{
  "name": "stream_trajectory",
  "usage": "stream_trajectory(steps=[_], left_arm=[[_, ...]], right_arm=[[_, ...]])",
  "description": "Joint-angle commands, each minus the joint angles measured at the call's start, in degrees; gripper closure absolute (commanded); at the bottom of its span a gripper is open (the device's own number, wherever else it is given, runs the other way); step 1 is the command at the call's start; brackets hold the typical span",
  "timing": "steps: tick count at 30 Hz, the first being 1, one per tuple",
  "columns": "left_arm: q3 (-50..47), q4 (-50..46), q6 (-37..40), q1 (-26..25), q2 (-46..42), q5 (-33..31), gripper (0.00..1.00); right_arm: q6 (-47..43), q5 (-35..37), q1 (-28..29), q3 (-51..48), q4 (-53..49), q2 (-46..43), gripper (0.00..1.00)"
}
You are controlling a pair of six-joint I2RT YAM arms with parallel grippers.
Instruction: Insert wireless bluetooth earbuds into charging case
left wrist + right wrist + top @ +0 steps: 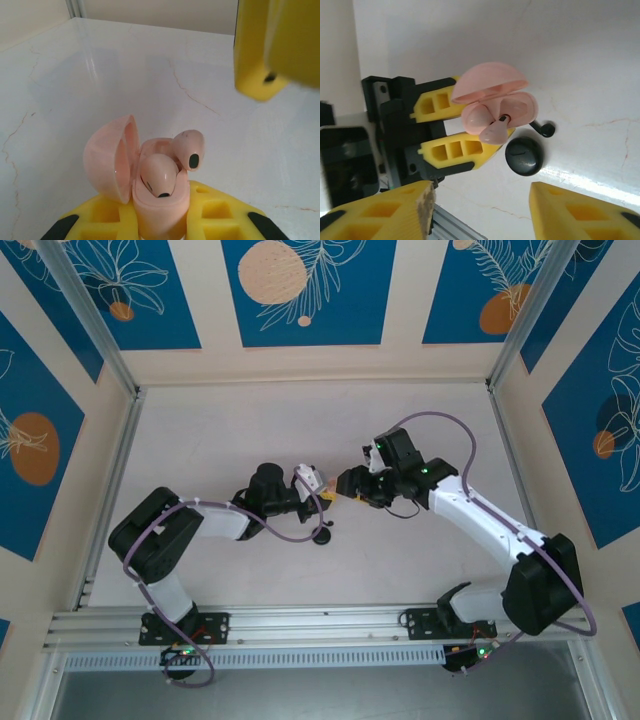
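Left gripper (162, 227) clamped on open pink case (161, 206), one pink bud (159, 175) seated, second bud (189, 147) tilted half out, right gripper (480, 210) jaws apart, empty, just beside, black case (524, 156) on table (100, 75).

One earbud (159, 176) in case (160, 214) — second earbud (189, 148) on rim.

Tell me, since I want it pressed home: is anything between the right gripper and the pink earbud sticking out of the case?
Nothing visible does. The open right gripper faces the raised pink earbud across a bare gap, and the lid is swung back to one side. The black case lies lower, on the table.
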Motion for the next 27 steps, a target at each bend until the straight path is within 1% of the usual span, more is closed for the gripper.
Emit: stream_trajectory(steps=[1,12,19,27], left_arm=[[-0.4,0.8,0.7,-0.6,-2.1,-0.4,0.87],[-0.5,0.5,1.1,-0.5,-2.7,-0.2,0.87],[-0.5,0.7,1.1,-0.5,-2.6,0.1,0.87],[-0.2,0.9,1.0,-0.5,-2.1,0.2,0.87]], right_arm=[[0.0,0.8,0.7,2.5,-2.4,2.2,0.42],[-1.4,1.1,-0.1,3.2,-1.1,6.8,0.42],[-1.9,1.6,-1.1,2.7,-1.4,6.5,0.48],[-2.5,1.3,-2.0,2.0,-1.3,5.6,0.51]])
